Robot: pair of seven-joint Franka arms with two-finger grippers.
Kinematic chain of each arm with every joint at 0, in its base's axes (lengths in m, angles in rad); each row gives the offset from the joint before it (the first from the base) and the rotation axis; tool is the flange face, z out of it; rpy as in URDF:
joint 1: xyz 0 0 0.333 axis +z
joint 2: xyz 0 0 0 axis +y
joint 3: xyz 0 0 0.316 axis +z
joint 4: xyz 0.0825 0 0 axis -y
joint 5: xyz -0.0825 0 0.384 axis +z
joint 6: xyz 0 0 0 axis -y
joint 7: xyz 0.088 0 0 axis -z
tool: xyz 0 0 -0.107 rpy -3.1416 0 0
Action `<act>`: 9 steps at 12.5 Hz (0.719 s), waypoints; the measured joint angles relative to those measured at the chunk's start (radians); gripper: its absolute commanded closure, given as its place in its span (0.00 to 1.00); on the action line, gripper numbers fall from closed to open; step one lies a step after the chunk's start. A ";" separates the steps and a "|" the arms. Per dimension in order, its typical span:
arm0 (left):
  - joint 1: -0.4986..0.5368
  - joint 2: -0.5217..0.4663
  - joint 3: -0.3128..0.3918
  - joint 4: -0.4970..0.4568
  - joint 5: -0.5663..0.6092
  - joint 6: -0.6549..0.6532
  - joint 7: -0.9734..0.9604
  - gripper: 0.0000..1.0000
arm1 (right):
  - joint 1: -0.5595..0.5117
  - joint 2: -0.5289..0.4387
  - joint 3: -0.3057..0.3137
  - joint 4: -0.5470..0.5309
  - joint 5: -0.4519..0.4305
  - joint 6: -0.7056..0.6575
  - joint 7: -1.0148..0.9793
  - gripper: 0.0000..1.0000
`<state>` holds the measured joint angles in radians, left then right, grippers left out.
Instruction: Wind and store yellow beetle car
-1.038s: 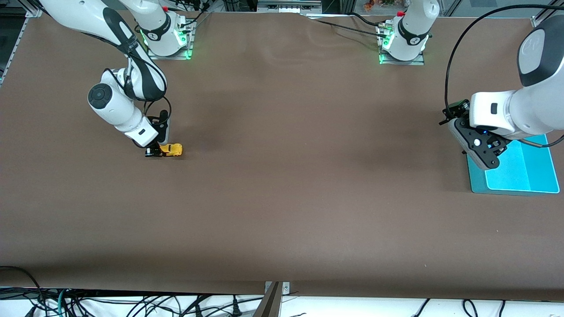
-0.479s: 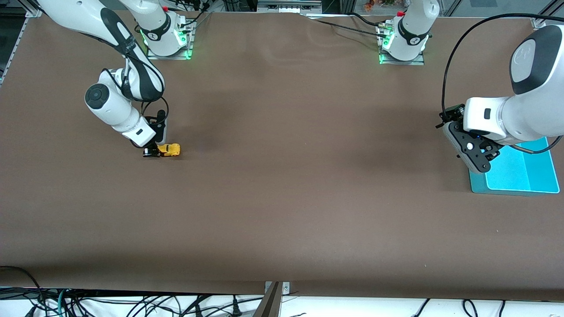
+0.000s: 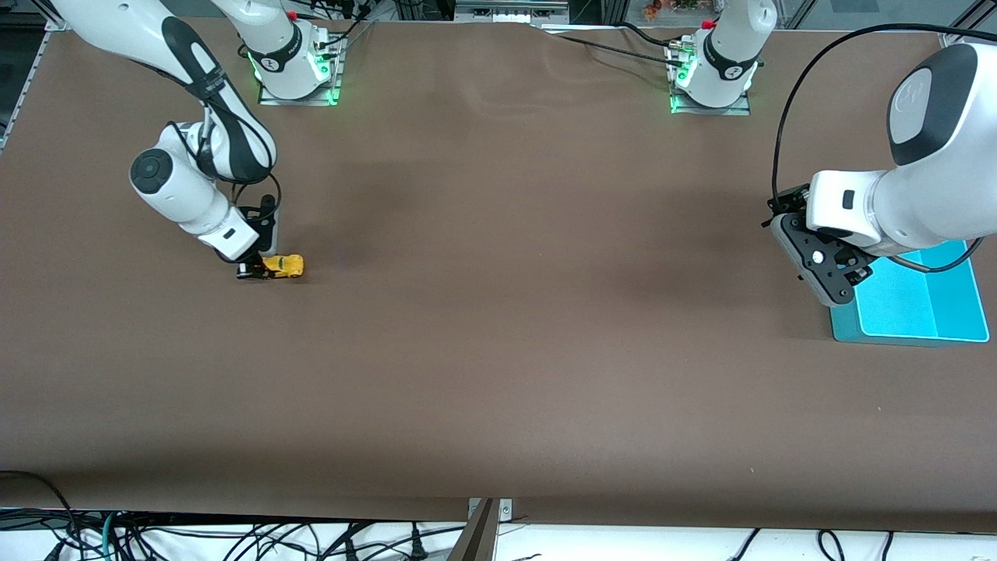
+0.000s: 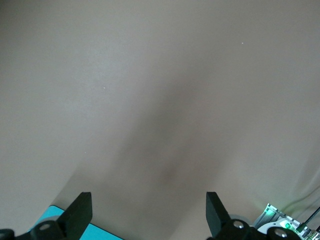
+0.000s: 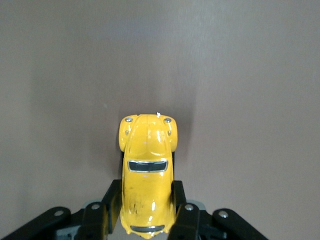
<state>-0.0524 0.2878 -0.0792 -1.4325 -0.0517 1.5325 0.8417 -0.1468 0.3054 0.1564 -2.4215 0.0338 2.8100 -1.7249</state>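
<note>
The yellow beetle car [image 3: 283, 266] sits on the brown table toward the right arm's end. My right gripper [image 3: 257, 269] is down at table level, shut on the car's rear half. In the right wrist view the car [image 5: 147, 170] lies between the two black fingers [image 5: 112, 200], its rounded nose pointing away from the gripper. My left gripper [image 3: 827, 290] hangs over the edge of the teal tray [image 3: 919, 308], open and empty. In the left wrist view the fingertips [image 4: 80, 212] stand wide apart over bare table.
The teal tray with its lighter inner panel lies at the left arm's end of the table; a corner of the tray [image 4: 55, 220] shows in the left wrist view. The two arm bases [image 3: 294, 62] stand along the table's top edge. Cables hang below the edge nearest the front camera.
My right gripper has dragged the car along the table toward the right arm's end. My left gripper has shifted a little toward the table's middle, off the tray.
</note>
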 measured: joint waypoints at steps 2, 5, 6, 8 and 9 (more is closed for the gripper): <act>0.000 0.000 0.000 -0.003 0.000 0.002 0.000 0.00 | -0.006 0.000 -0.032 0.002 0.001 0.001 -0.042 1.00; 0.000 0.000 0.000 -0.004 0.000 0.005 0.000 0.00 | -0.036 0.000 -0.056 0.004 0.002 0.003 -0.116 1.00; 0.000 0.000 0.000 -0.007 0.000 0.009 0.000 0.00 | -0.048 0.000 -0.060 0.004 0.002 0.004 -0.143 1.00; 0.000 -0.002 0.000 -0.024 0.000 0.016 0.001 0.00 | -0.059 0.000 -0.087 0.005 0.002 0.004 -0.197 1.00; 0.000 -0.004 0.000 -0.037 0.000 0.017 0.002 0.00 | -0.061 0.000 -0.102 0.006 0.002 0.004 -0.221 1.00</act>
<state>-0.0524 0.2838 -0.0791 -1.4699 -0.0517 1.5499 0.8432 -0.2077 0.3055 0.0547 -2.4157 0.0363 2.8142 -1.9459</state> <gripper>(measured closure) 0.000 0.546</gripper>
